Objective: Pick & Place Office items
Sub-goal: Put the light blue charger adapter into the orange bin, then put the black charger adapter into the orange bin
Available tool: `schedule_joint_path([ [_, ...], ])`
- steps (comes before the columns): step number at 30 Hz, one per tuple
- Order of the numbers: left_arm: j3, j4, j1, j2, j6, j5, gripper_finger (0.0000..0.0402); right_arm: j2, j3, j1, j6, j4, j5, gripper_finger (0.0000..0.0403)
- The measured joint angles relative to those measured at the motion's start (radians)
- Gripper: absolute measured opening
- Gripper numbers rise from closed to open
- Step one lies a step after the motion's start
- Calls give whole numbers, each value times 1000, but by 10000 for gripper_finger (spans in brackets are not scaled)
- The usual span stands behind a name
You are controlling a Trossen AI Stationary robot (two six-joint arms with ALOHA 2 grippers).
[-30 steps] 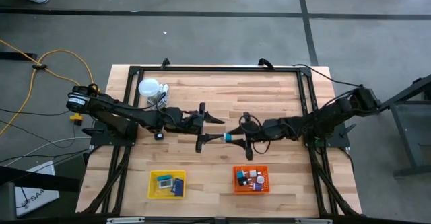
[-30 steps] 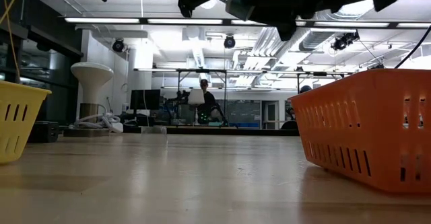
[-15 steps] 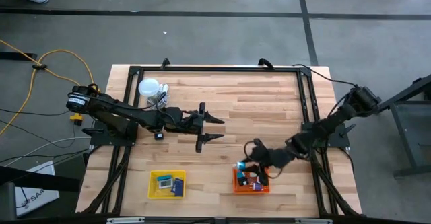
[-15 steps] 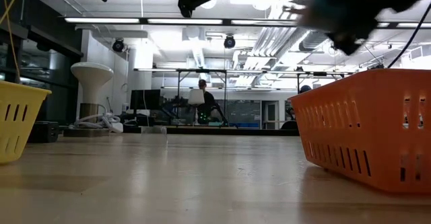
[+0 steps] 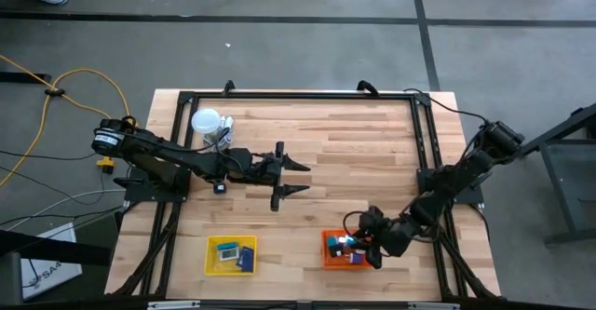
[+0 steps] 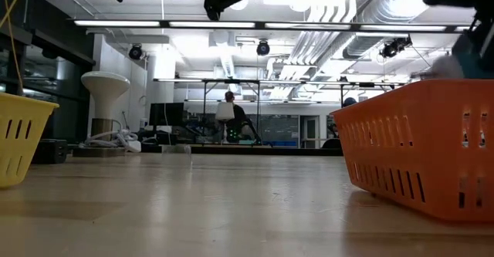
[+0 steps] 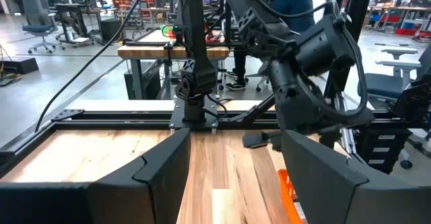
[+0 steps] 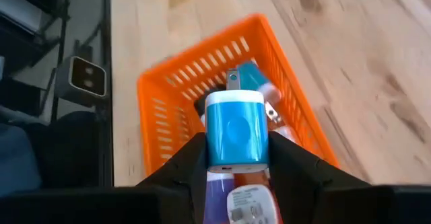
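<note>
My right gripper (image 5: pixel 348 245) hovers over the orange mesh tray (image 5: pixel 330 239) near the table's near edge, shut on a blue-and-white plug block (image 8: pixel 234 131). Several small office items (image 8: pixel 246 198) lie in that tray below it. In the low view the tray (image 6: pixel 417 153) fills the right side, and a blurred teal patch (image 6: pixel 472 55) shows above its rim. My left gripper (image 5: pixel 296 178) is open in mid-air over the table's middle and touches nothing. In the left wrist view its two fingers (image 7: pixel 159 177) stand wide apart. My right gripper pinches the blue-and-white plug block by its two blue side faces (image 8: pixel 213 140) between the two fingers (image 8: pixel 190 158). The fingers slant down from the table's right side. The block is lifted clear above the orange tray, its metal prongs (image 8: pixel 233 80) pointing away from the wrist.
A yellow mesh tray (image 5: pixel 212 258) with a few items stands near the near edge, left of the orange one. A white bowl shape on a solid base (image 5: pixel 207 122) is at the far left. A black frame (image 5: pixel 298 96) borders the table. Bare wood lies between the trays.
My right gripper has swung from the table's middle toward the near edge, carrying the blue block the whole way, and now hangs over the orange tray. It has stayed shut on the block. My left arm has kept still.
</note>
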Motion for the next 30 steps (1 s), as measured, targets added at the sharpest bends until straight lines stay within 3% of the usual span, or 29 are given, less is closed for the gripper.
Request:
schedule_joint_path([
  [8,0,0,0,0,-5,0,226,92,0,-1,36,25,-62,125],
  [19,0,0,0,0,-7,0,226,96,0,-3,6,49,-71,165],
  [30,0,0,0,0,-7,0,226,94,0,-13,-46,65,-70,168],
])
